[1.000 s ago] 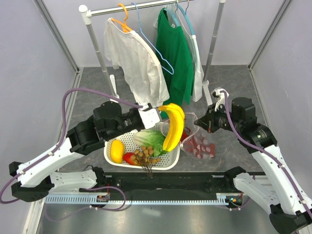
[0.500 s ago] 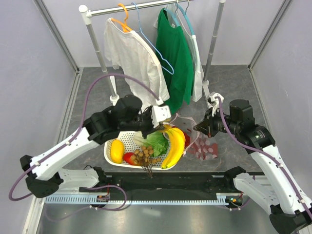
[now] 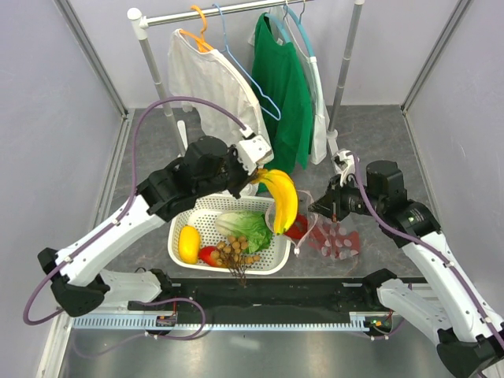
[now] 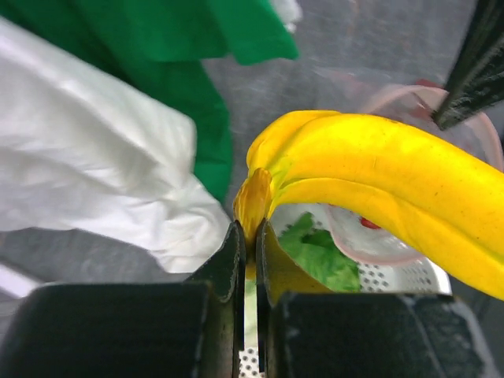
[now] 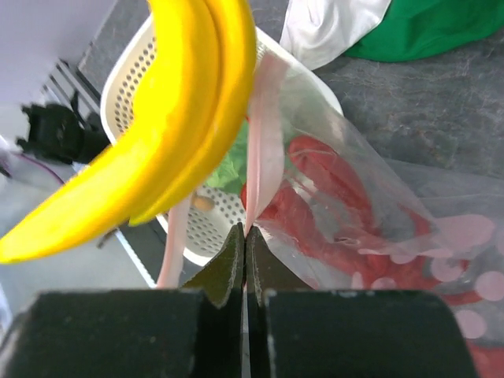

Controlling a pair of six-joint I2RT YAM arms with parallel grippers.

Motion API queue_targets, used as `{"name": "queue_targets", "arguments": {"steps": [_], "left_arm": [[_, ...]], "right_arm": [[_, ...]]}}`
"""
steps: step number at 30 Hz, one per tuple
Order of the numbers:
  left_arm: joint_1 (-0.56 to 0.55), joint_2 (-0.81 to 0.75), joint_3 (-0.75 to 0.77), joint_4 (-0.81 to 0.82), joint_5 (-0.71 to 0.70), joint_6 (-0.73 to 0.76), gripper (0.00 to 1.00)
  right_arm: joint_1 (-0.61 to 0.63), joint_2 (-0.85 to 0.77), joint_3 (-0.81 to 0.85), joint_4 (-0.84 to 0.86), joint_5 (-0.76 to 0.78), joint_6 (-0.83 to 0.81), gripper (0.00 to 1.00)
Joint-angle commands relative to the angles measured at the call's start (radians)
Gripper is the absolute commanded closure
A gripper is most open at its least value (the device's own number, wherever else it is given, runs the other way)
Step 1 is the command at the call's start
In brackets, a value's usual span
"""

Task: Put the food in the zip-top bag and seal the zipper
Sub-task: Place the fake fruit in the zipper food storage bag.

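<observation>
The banana (image 3: 283, 203) has risen beside the zip-top bag (image 3: 337, 241) (looks ready to drop in). The left end effector (image 4: 250, 240) pinches its stem, and the right end effector (image 5: 245, 236) clamps the zipper (image 5: 266, 118).

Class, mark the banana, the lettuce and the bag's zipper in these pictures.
banana (image 3: 284, 201), top external view, middle of its curve.
lettuce (image 3: 247, 227), top external view, centre of the leaves.
zipper (image 5: 264, 134), right wrist view, middle of the pink strip.
</observation>
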Motion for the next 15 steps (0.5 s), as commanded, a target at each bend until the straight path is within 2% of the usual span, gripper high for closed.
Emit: {"name": "queue_targets", "arguments": {"steps": [1,4,6,9,10,13,15], "left_arm": [[-0.031,-0.088,-0.032,0.185,-0.341,0.008,0.98],[-0.035,-0.091,-0.038,0.217,-0.55,0.04,0.98],[-0.061,-0.101,-0.042,0.236,-0.616,0.077,0.98],[-0.164,-0.122,-0.119,0.393,-0.782,0.225,0.98],[-0.185,-0.13,-0.177,0.493,-0.843,0.259,0.98],[-0.228,-0.139,-0.269,0.682,-0.915,0.38,0.98],[-0.244,-0.134,-0.3,0.73,-0.936,0.401,0.98]], "right_arm": [[0.004,0.036,0.001,0.103,0.047,0.236,1.0],[0.004,0.078,0.008,0.142,0.081,0.364,1.0],[0.004,0.105,0.009,0.169,0.101,0.448,1.0],[0.006,0.134,-0.002,0.209,0.108,0.519,1.0],[0.006,0.144,-0.003,0.215,0.11,0.56,1.0],[0.009,0.194,0.012,0.229,0.089,0.599,1.0],[0.009,0.211,0.035,0.219,0.088,0.602,1.0]]}}
